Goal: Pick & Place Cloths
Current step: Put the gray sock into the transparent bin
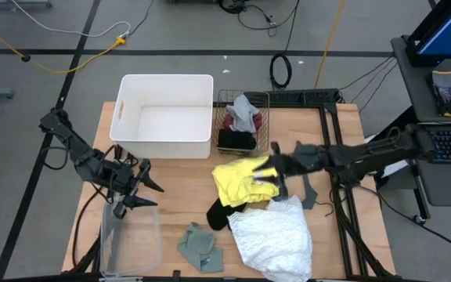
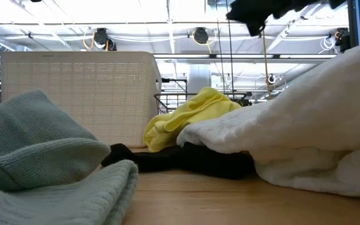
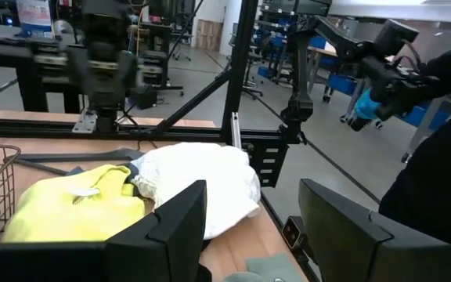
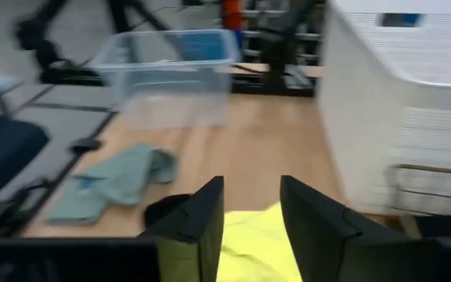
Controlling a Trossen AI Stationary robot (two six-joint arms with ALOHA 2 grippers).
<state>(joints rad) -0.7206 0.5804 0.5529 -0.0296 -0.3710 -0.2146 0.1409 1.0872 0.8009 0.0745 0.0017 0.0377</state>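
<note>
Looking straight down from the high view, the right gripper (image 1: 271,174) hung over the yellow cloth (image 1: 237,182) near the table's middle, its fingers spread with nothing between them. The left gripper (image 1: 135,188) waited at the left side, above the clear bin (image 1: 129,239), fingers apart and empty. At the far edge stood the white tub (image 1: 165,116) and, to its right, the wire basket (image 1: 243,119), which already held maroon, grey and black pieces. The black cloth (image 1: 224,213) lay partly under the yellow one, the white lacy cloth (image 1: 274,233) lay touching it on the near right, and the sage-green cloth (image 1: 199,247) lay near the front, apart from the rest.

From the low view, yellow fabric was heaped on the black piece, with the white lacy piece pressed against both.

The left wrist view showed that arm's fingers (image 3: 177,227) set wide, facing the yellow and white pile across the table.

The right wrist view showed two dark fingers (image 4: 198,219) open a moderate gap directly above yellow fabric.

My judgement: the pick had not yet been made. Because the three cloths overlapped, a deep pinch could snag the black or lacy piece and drag it along; a shallow pinch on a loose fold could slip out during the lift.
</note>
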